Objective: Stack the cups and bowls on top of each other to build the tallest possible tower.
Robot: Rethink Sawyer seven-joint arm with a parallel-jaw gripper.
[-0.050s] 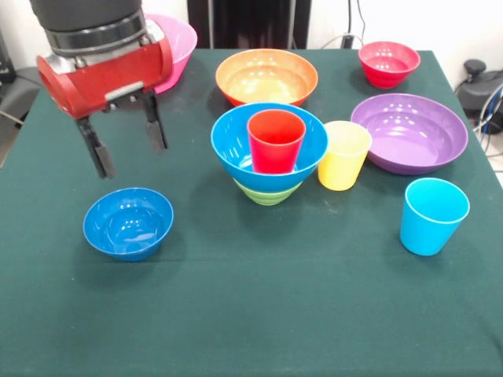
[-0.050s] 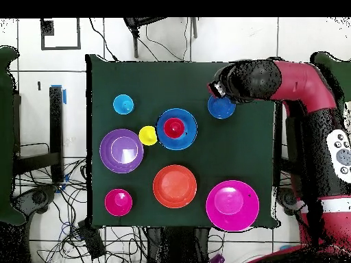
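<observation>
My gripper (image 1: 131, 160) hangs open and empty above the table, just behind and above the small blue bowl (image 1: 128, 222). Overhead, the gripper (image 2: 219, 92) sits at the edge of this bowl (image 2: 222, 108). The tower stands mid-table: a green bowl (image 1: 267, 193) at the bottom, the large blue bowl (image 1: 236, 149) on it, and the red cup (image 1: 276, 141) upright inside. A yellow cup (image 1: 343, 155) stands close beside the tower. The sky-blue cup (image 1: 433, 215) stands alone at the front right.
The purple bowl (image 1: 409, 132), small red bowl (image 1: 388, 63), orange bowl (image 1: 266, 76) and pink bowl (image 1: 179, 41) lie along the far side of the green table (image 1: 259, 306). The arm's red housing (image 1: 106, 71) partly hides the pink bowl.
</observation>
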